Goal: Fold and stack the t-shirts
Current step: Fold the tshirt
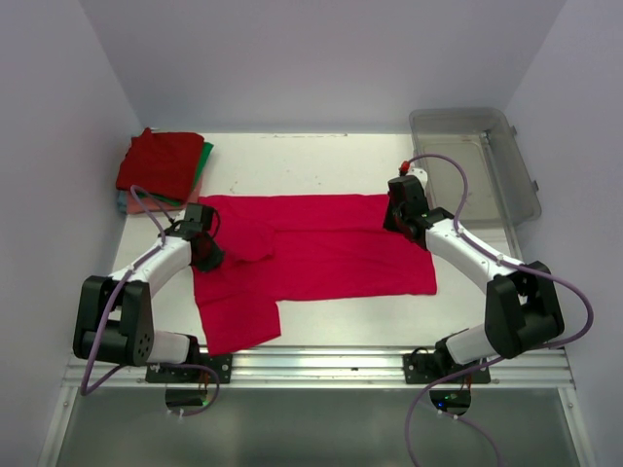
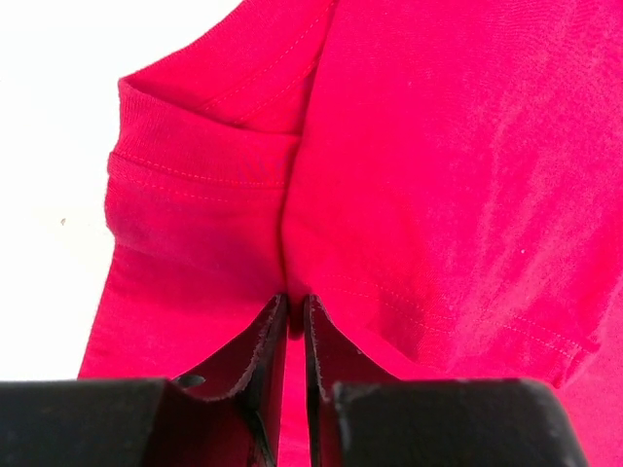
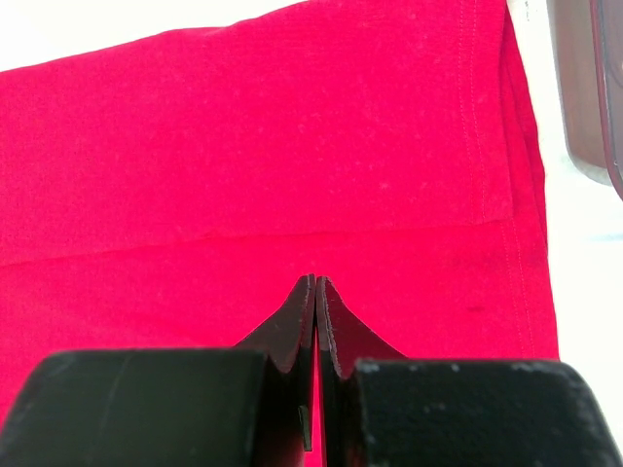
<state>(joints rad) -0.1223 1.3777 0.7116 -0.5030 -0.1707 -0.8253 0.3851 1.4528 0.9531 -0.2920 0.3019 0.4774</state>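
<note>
The crimson-pink t-shirt lies spread across the table, its far part folded over, with one sleeve part hanging toward the near left. My left gripper is shut on a raised pucker of the shirt near a sleeve seam; the left wrist view shows cloth pinched between the tips. My right gripper sits over the shirt's far right edge. In the right wrist view its tips touch above flat cloth, with no cloth visible between them. No neck label shows.
A stack of folded tees sits at the back left: dark red on top, a green edge, salmon-pink beneath. A clear grey plastic bin stands at the back right, close to my right arm. White walls enclose the table.
</note>
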